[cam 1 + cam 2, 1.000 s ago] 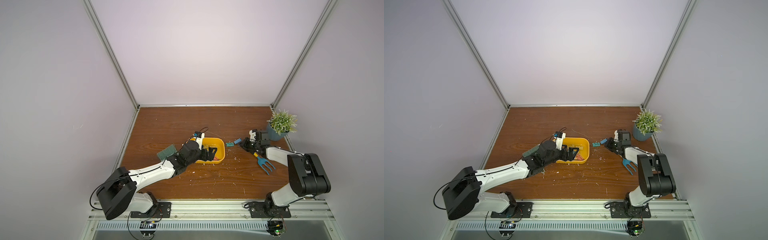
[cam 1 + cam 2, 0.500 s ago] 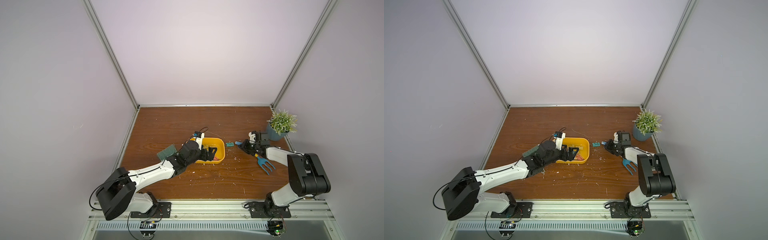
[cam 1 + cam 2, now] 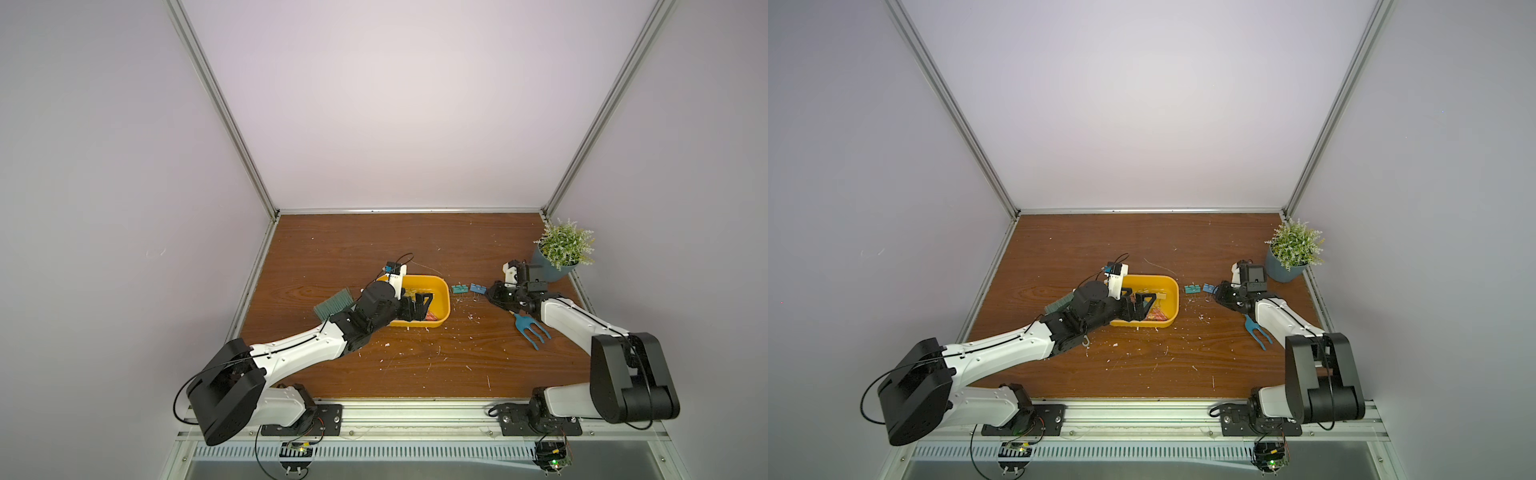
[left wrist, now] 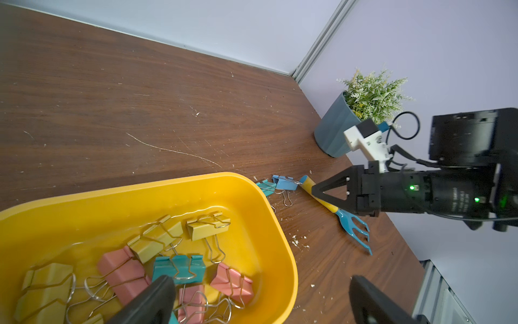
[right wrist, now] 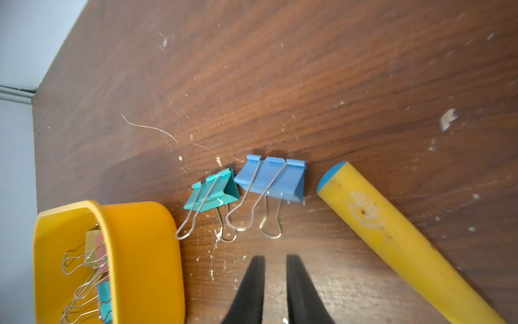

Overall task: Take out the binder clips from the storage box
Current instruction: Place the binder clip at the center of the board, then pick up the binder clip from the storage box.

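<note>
As far as writing goes, two marks show and neither reads: a faded white round stamp (image 5: 367, 213) on the handle of the rake (image 5: 392, 232), letters unclear, and small white print (image 4: 459, 200) on the right arm's black wrist housing, too fine to make out. Two green lights glow on that housing.

Counts:
- One storage box (image 4: 224, 179), yellow, on the table (image 3: 374, 249) near centre.
- Inside it, the binder clips (image 4: 140, 266): at least three yellow, three pink and one teal in the left wrist view, wire handles tangled. A finger hides part of the pile, so the total is uncertain.
- Outside the box, two: a loose teal clip (image 5: 214, 193) and a loose blue clip (image 5: 272, 179), side by side with corners meeting. They lie on the wood between the box and the end of the rake handle, and show in both top views.
- One rake, blue tines, yellow handle.
- One potted plant (image 3: 561, 253), back right corner.
- One green ribbed item (image 3: 332, 303), partly behind the left arm.
- White specks scattered on the wood.

The left gripper (image 3: 420, 308) has its jaws spread wide over the box, grasping nothing. The right gripper (image 5: 275, 259) sits low, just short of the blue clip's handles, jaws parted by a slim gap, nothing between them.
</note>
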You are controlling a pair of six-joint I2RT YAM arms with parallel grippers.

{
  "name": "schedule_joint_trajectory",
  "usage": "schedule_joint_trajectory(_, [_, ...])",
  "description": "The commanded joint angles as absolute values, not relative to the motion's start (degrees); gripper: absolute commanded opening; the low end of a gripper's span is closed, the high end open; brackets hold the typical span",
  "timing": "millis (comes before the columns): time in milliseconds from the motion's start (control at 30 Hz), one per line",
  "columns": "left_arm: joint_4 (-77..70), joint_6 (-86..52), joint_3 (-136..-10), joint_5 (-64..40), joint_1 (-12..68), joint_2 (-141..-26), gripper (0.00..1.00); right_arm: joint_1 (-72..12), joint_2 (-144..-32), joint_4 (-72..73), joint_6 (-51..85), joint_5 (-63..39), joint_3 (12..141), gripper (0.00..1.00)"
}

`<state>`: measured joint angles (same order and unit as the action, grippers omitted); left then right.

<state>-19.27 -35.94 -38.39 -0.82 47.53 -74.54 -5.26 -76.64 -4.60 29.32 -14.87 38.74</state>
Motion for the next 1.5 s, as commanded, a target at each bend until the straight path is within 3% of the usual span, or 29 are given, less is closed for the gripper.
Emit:
schedule_joint_trajectory(0, [-18.0,-34.7,-37.5,1.9,48.0,-72.9,1.00,-7.1,-70.5,-5.1,26.3,-14.0,40.7,0.22])
schedule_joint_trajectory(200, [-16.8,-35.6,-35.8,8.9,48.0,-70.2,1.00,-20.5,-66.8,-2.6,20.8,-15.6,42.0,0.23])
schedule_joint_trajectory(333, [-16.7,-36.3,-34.0,11.9,48.0,-68.1,1.00,-27.9,-71.4,-5.5,19.1,-12.1,45.7,0.24])
schedule_joint_trajectory(500, [-16.3,-37.2,-32.2,13.7,47.8,-66.4,1.00,-32.3,-79.1,-4.8,26.5,-11.3,49.1,0.25])
schedule_joint_trajectory(833, [-14.0,-36.4,-31.7,15.1,47.4,-63.6,1.00,-33.4,-89.3,1.5,47.8,-8.8,51.1,0.34])
schedule_joint_trajectory(1233, [-13.9,-36.2,-30.2,10.8,44.3,-61.5,1.00,-34.1,-97.3,1.9,54.0,-7.9,56.2,0.37])
schedule_joint_trajectory(1367, [-13.2,-35.8,-31.4,8.4,43.8,-63.6,1.00,-34.2,-98.7,1.2,54.2,-7.8,57.6,0.37])
schedule_joint_trajectory(1467, [-12.8,-35.7,-32.1,7.7,43.6,-64.7,1.00,-34.2,-99.3,1.5,54.0,-8.4,57.8,0.29])
